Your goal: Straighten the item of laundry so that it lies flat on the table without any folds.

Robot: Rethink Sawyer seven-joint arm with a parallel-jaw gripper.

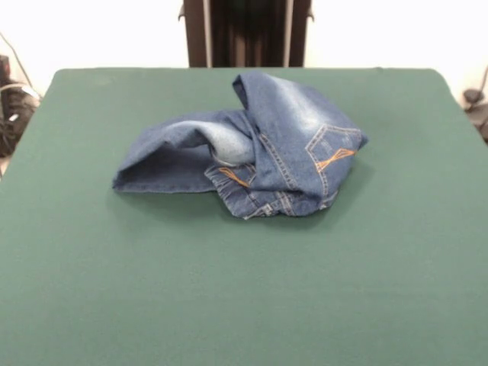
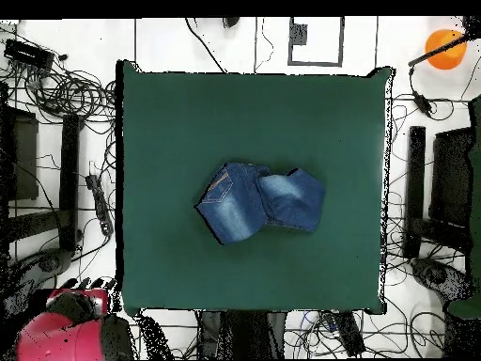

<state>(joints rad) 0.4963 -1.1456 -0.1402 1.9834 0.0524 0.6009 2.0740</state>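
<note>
The blue denim jeans (image 1: 252, 149) lie crumpled and folded over themselves near the middle of the dark green table (image 1: 244, 305), a little toward its far side. A back pocket with orange stitching faces up on the right, and a folded leg sticks out to the left. In the overhead view the jeans (image 2: 261, 201) form a compact bundle at the centre of the table (image 2: 169, 122). The gripper shows only in the overhead view.
The robot's dark pedestal (image 1: 245, 32) stands behind the far edge of the table. In the overhead view the red arm sits off the table's bottom left corner. Cables and equipment lie on the floor around the table.
</note>
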